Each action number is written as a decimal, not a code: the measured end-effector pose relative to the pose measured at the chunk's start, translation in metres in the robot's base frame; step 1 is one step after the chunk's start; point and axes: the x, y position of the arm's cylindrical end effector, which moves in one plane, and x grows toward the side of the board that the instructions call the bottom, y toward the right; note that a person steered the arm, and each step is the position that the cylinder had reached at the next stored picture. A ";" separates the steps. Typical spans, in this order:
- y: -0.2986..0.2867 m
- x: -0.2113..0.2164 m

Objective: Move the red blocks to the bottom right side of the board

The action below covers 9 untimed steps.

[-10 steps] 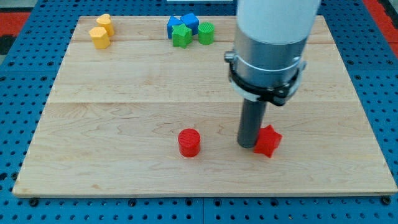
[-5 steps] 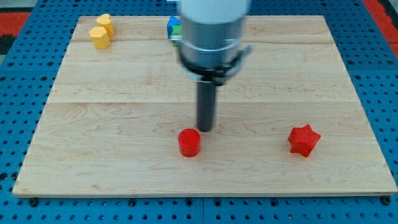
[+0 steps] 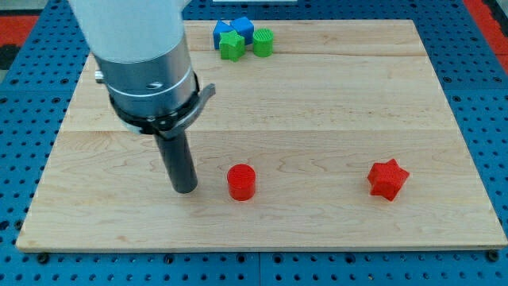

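Observation:
A red cylinder block [image 3: 241,182] stands on the wooden board [image 3: 333,103] a little left of the middle, near the view's bottom. A red star block [image 3: 387,179] lies near the bottom right. My tip [image 3: 185,189] rests on the board just left of the red cylinder, with a small gap between them. The rod rises from it into the wide grey arm body, which covers the board's upper left.
Two blue blocks [image 3: 235,31], a green star block [image 3: 232,46] and a green cylinder [image 3: 263,42] cluster at the board's top middle. The yellow blocks seen earlier are hidden behind the arm.
The red star block was pushed right to the bottom right area. My tip then swept left, past the red cylinder's top side, to its left. The cylinder has not moved.

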 end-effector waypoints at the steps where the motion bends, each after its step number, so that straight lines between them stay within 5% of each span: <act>1: 0.021 0.000; 6: 0.249 0.000; 9: 0.226 -0.004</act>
